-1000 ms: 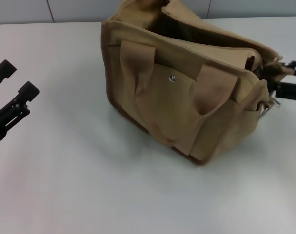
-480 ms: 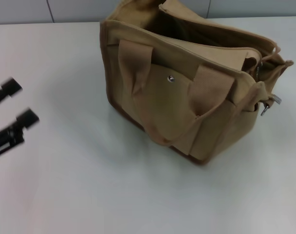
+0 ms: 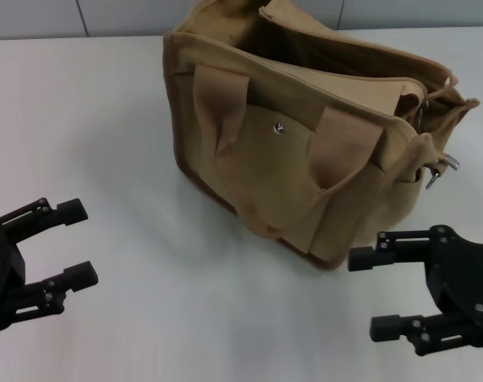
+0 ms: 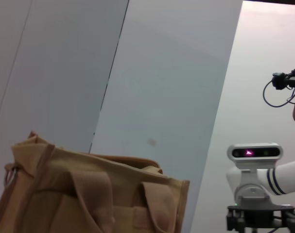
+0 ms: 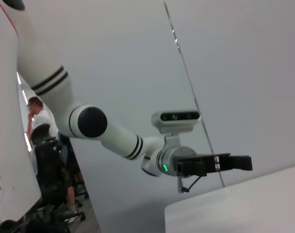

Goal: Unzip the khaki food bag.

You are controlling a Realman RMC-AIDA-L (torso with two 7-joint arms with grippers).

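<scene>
1. Hovering low over the white table (image 3: 146, 318) at the near left, the left gripper (image 3: 70, 243) is showing its fingers spread wide and holding nothing. It is now sitting nearer the robot and more fully in the head view than a moment earlier, and it is standing well apart from the bag.

2. Sitting upright at the table's far centre, the khaki food bag (image 3: 305, 151) is presenting its front pocket and silver snap (image 3: 279, 127) toward the camera. Its top is gaping along most of its length, with the dark interior showing. Both strap handles (image 3: 225, 119) are lying slack against the front face.

3. Dangling at the bag's right end, the metal zipper pull (image 3: 442, 169) is hanging free with nothing gripping it.

4. Appearing at the near right, the right gripper (image 3: 392, 290) is coming back from the bag's right end, where it was a second ago. Its fingers are wide apart and empty, and it is near the bag's lower right corner without touching.

5. Judging from the open top and both arms drawing clear, the unzipping is looking essentially complete.
</scene>
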